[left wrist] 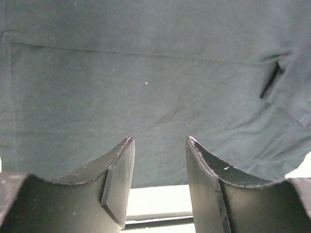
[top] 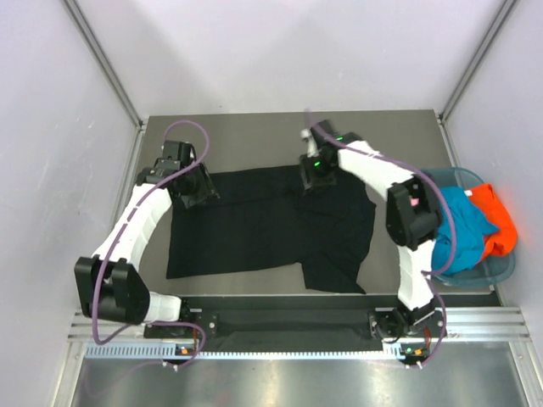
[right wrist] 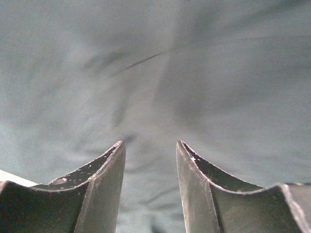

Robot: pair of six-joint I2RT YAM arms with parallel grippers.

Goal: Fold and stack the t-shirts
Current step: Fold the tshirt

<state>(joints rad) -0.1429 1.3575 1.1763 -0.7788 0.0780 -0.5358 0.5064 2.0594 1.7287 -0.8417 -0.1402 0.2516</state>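
Observation:
The black t-shirt (top: 271,225) lies spread flat on the table, its right part reaching down toward the near edge. My left gripper (top: 197,188) is open over the shirt's far left corner; in the left wrist view (left wrist: 159,145) its fingers frame dark cloth (left wrist: 146,82) and the cloth's edge. My right gripper (top: 316,176) is open over the shirt's far edge near the middle; in the right wrist view (right wrist: 148,148) only dark cloth (right wrist: 155,73) shows between the fingers. A teal-blue shirt (top: 458,222) and an orange shirt (top: 496,219) lie in the basket. A bit of pink cloth shows by my right arm.
The translucent blue-green basket (top: 501,270) stands at the table's right edge. The grey table (top: 254,140) is bare behind the shirt. White walls enclose the table on three sides. A metal rail (top: 288,339) runs along the near edge.

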